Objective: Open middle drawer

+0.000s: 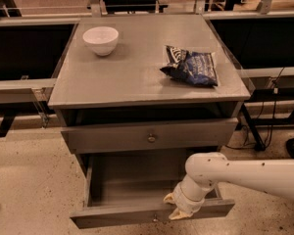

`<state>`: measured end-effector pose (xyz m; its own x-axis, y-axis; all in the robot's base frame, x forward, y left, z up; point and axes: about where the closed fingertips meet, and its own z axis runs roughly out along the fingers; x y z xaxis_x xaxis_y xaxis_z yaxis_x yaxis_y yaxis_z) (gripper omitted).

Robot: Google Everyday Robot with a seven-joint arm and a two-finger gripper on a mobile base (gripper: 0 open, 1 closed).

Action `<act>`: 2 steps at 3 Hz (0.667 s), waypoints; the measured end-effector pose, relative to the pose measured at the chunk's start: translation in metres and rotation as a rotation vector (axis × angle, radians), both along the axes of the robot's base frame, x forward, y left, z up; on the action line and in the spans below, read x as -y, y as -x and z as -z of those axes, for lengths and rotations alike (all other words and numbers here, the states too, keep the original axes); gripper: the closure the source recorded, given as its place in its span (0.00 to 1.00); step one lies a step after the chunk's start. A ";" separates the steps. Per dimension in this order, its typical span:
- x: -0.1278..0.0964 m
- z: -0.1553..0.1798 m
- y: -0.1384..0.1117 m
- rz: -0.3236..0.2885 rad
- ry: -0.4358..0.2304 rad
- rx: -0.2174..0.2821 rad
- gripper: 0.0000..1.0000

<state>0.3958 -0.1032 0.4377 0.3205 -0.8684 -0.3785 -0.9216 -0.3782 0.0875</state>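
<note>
The grey cabinet (137,89) stands in the middle of the view. The middle drawer (132,190) is pulled far out, and its grey inside shows nothing in it. My gripper (175,207) is on a white arm (245,173) that comes in from the right. It sits at the top edge of this drawer's front (117,217), right of centre. The drawer's knob is visible just left of the gripper. The narrower drawer above (112,136) shows its small round metal knob (151,138). Any lower drawer is hidden under the pulled-out one.
On the cabinet top are a white bowl (101,39) at the back left and a dark blue snack bag (191,66) at the right. Black tables with metal rails (19,84) flank the cabinet. Cables (272,116) hang at the right. The floor is speckled.
</note>
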 end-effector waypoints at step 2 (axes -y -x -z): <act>0.001 -0.006 0.001 -0.012 -0.008 -0.010 0.35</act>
